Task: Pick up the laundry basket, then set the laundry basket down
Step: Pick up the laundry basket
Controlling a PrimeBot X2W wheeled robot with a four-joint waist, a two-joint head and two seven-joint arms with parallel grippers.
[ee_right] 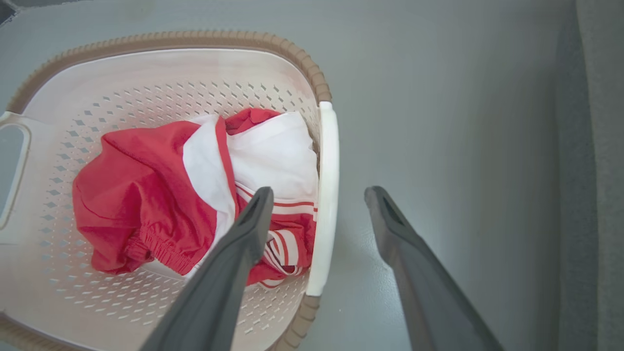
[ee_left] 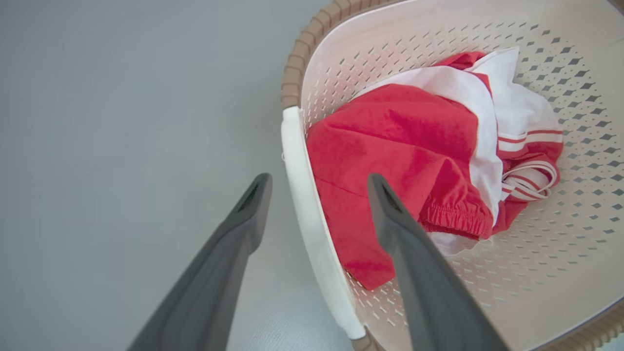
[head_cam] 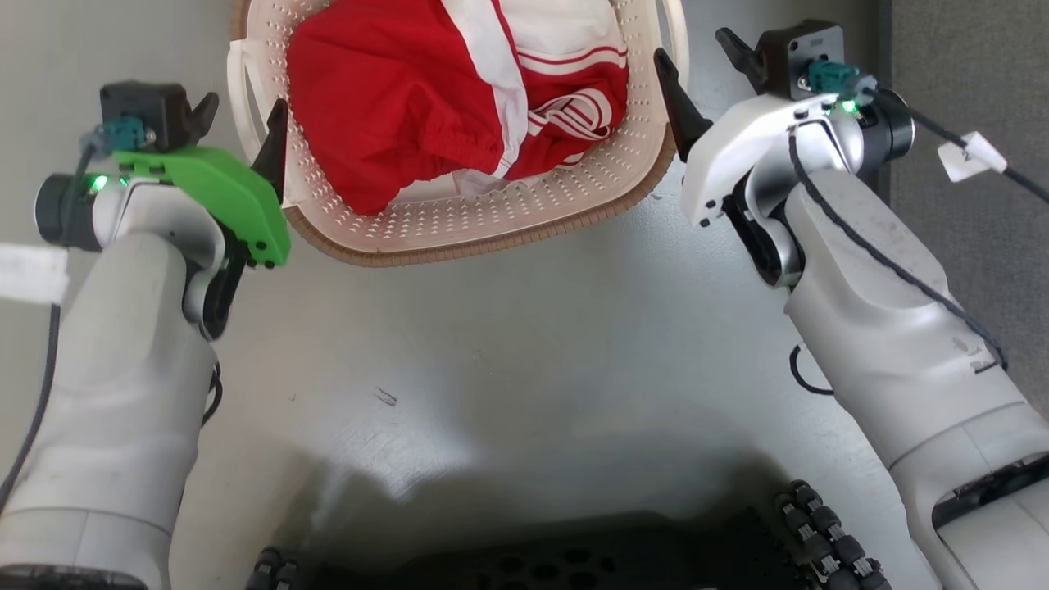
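The laundry basket [head_cam: 492, 238] is cream-white and perforated with a brown woven rim, and it sits on the grey floor at the top centre of the head view. Red-and-white clothing [head_cam: 393, 90] lies inside it. My left gripper [head_cam: 246, 102] is open and straddles the basket's left white loop handle [ee_left: 302, 195], one finger outside and one over the clothing [ee_left: 399, 141]. My right gripper [head_cam: 690, 43] is also open and straddles the right handle [ee_right: 329, 195] the same way. In the wrist views the left gripper [ee_left: 318, 178] and right gripper [ee_right: 319, 190] have not closed on the handles. The basket wall [ee_left: 390, 53] [ee_right: 146, 78] is visible around the clothing [ee_right: 141, 185].
My dark perforated base [head_cam: 574, 557] with its roller wheels [head_cam: 828, 533] fills the bottom of the head view. A darker grey carpet strip [head_cam: 967, 49] [ee_right: 599, 146] runs along the right. A white tag [head_cam: 971, 156] hangs on the right arm's cable. Bare grey floor [head_cam: 508, 344] lies between base and basket.
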